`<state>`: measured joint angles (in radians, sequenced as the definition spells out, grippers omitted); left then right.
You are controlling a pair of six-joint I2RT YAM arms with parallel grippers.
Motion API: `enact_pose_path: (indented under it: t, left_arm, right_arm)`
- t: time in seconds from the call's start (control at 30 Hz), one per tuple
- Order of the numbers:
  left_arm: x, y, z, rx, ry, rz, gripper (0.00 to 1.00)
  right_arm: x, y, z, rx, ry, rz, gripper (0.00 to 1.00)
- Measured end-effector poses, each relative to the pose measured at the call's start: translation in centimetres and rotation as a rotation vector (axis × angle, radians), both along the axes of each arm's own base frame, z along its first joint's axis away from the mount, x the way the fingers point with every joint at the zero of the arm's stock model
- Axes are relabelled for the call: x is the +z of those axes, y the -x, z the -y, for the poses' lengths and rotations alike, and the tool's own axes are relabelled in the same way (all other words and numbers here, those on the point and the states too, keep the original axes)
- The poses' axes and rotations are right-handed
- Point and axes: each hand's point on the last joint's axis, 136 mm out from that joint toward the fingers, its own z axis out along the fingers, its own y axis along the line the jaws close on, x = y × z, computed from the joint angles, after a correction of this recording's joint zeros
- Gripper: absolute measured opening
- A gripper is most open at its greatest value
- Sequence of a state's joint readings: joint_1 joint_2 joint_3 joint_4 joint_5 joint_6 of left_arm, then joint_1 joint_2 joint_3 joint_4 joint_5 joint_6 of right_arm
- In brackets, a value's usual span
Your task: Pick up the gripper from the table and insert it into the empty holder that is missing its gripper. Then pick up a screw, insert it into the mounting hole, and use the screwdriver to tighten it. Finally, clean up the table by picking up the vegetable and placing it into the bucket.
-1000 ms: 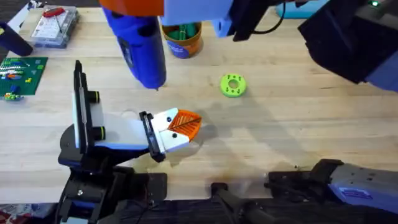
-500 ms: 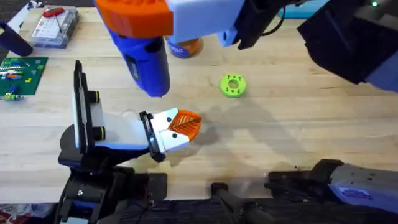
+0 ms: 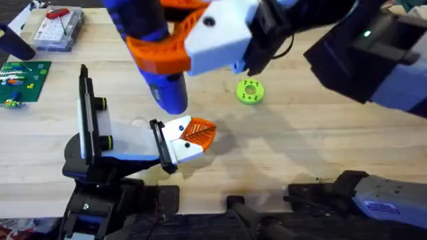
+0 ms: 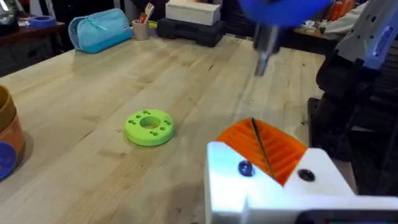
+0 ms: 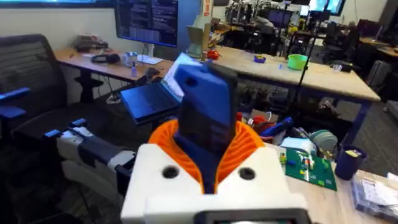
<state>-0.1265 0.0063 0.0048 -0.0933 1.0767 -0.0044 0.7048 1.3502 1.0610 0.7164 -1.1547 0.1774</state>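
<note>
At the table's far left, a clear parts box (image 3: 59, 28) holding a red-handled tool sits above a green circuit board (image 3: 21, 81). The left gripper (image 3: 193, 135), white with orange ribbed pads, lies low over the wood near the front; whether its fingers are spread or pressed together cannot be told. Directly above it hangs the blue screwdriver (image 3: 153, 53), tip pointing down at the orange pads, pinched between the right gripper's (image 3: 170, 47) orange fingers (image 5: 249, 146), the arm reaching across from the right. Behind the screwdriver, the orange-brown bucket (image 4: 7, 134) is hidden from above. Farther right, a green disc (image 3: 250, 91) lies alone on the bare wood.
</note>
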Motion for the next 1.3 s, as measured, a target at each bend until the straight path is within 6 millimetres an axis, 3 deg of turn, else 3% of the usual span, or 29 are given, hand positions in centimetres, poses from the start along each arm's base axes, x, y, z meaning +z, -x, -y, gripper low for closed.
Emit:
enact_pose_path:
  t: [0.37,1.3]
  left_arm:
    - [0.0,0.0,0.0,0.000,0.000,0.000,0.010]
    - [0.0,0.0,0.0,0.000,0.000,0.000,0.010]
  right_arm:
    - [-2.3,0.3,0.2,0.003,-0.008,0.010,0.055]
    - [-2.7,1.6,-0.4,0.040,-0.006,0.011,0.056]
